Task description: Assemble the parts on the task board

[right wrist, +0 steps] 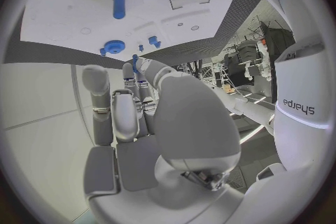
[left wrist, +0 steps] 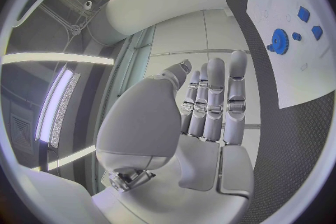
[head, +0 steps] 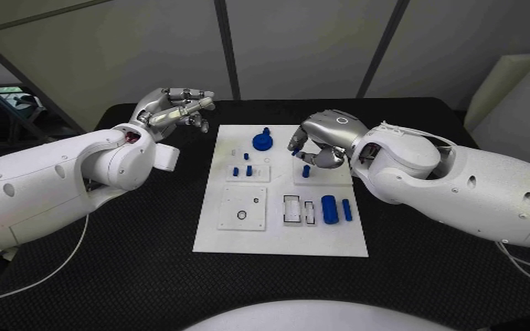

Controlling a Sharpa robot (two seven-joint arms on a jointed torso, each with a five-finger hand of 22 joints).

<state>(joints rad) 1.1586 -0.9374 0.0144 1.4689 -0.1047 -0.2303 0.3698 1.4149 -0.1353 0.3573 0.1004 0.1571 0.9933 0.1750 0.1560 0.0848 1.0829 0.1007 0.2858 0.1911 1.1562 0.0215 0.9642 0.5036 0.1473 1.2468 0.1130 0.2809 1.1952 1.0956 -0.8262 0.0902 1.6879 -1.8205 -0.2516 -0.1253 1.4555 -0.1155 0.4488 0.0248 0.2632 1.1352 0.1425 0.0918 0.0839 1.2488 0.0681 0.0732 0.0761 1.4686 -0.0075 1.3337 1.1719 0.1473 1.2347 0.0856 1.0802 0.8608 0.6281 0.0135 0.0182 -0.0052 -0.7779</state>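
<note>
Your left hand (head: 175,110) hung over the black table (head: 132,254) just off the far left corner of the white board (head: 282,239), fingers apart and holding nothing. Your right hand (head: 320,139) sat over the board's far right part, fingers curled down and pinching a small blue peg (head: 306,170) at the tips. A blue gear (head: 263,141) stood on the board near its far edge, just beside that hand. Two blue cylinders (head: 330,214) lay side by side nearer you, on the board's right.
</note>
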